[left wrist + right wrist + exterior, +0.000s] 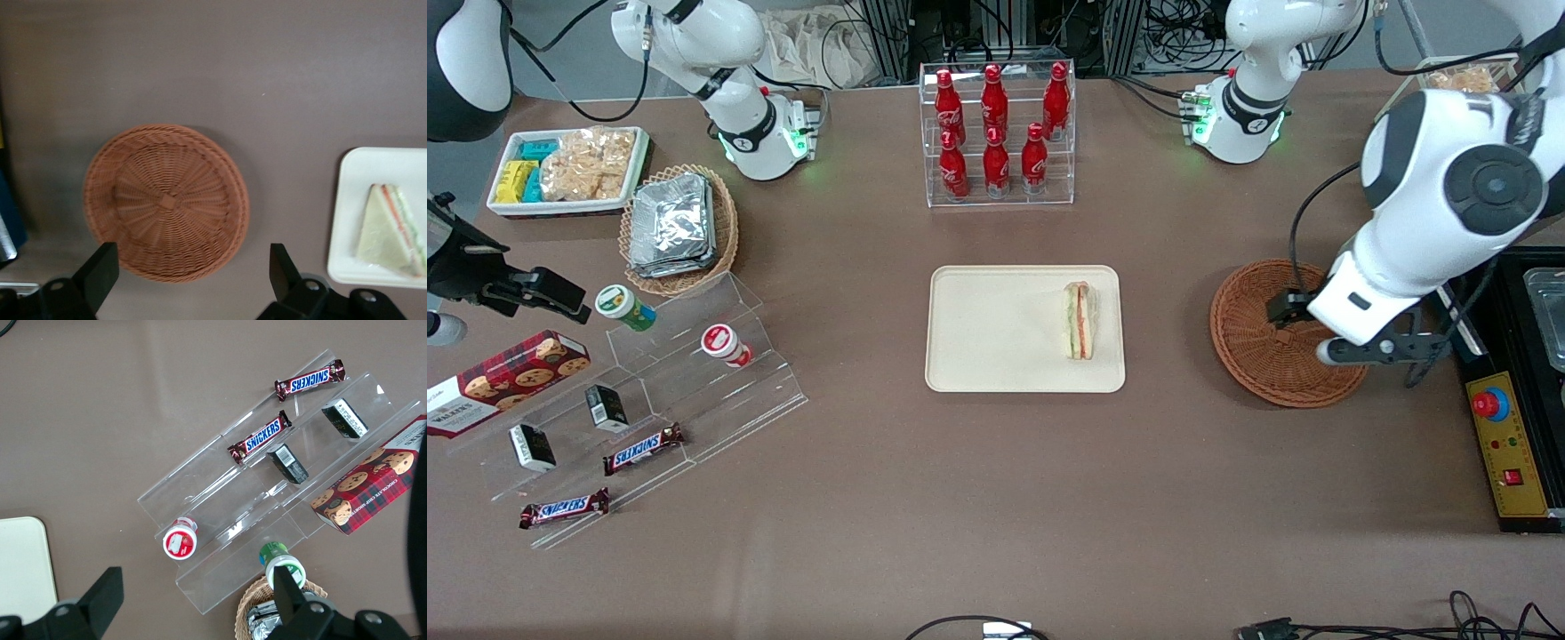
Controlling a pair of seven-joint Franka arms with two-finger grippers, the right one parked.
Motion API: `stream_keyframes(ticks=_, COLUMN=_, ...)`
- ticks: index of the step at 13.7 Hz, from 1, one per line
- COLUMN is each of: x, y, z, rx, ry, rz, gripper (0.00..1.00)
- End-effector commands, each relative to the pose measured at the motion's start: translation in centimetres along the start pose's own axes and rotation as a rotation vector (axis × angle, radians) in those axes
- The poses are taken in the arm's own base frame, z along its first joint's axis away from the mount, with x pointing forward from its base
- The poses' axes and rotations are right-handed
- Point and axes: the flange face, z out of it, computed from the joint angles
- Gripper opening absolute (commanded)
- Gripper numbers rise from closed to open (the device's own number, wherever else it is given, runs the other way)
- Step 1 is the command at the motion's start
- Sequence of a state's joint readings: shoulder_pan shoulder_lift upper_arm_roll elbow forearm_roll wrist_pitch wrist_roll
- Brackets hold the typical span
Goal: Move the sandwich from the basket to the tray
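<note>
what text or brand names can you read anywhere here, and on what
"SNICKERS": on two chocolate bars on the clear acrylic stand.
"WALKERS": on the red tartan cookie box.
Red bottles in the clear rack: white script, too small to read.
Two small black boxes: print too small to read.
No text shows on the sandwich, tray, basket or open claw above the basket.

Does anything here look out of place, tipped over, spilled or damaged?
Nothing stands out. The triangular wrapped sandwich lies flat on the cream rectangular tray, near the edge closest to the round reddish-brown wicker basket, which is empty and undamaged. The left gripper hovers open above the basket, holding nothing.
</note>
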State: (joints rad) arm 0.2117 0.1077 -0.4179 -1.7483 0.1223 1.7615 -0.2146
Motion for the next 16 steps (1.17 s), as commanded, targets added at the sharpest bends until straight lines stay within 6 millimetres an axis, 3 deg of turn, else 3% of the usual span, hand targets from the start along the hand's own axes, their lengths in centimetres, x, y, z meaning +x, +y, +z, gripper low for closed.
stream_keyframes(ticks=1, x=-1.5, y=-1.6, z=-2.2, rx=-0.007, ry=0.000, rz=0.068, gripper=1.00)
stream_keyframes(ticks=10, x=-5.0, y=-6.2, z=-8.1, rx=-0.017, ry=-0.044, rz=0.114, gripper=1.00)
stream_keyframes(ticks=16, x=-7.0, y=-8.2, z=-10.1, rx=-0.051, ry=-0.053, rz=0.078, gripper=1.00)
